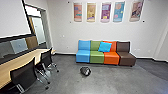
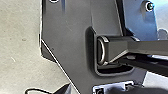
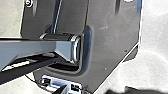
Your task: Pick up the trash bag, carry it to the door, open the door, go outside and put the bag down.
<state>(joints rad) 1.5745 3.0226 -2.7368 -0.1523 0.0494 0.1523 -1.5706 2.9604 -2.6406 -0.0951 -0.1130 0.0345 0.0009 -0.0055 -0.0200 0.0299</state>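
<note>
Resting before the sofa (image 1: 97, 57), the trash bag (image 1: 85, 71) lies about straight ahead, favouring neither arm; I cannot tell either gripper's state.

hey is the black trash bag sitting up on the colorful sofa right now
No, the trash bag lies on the floor in front of the sofa.

Blue cushion (image 1: 104, 47) on the four-colour sofa (image 1: 96, 57) beneath five wall posters (image 1: 105, 11).
</note>
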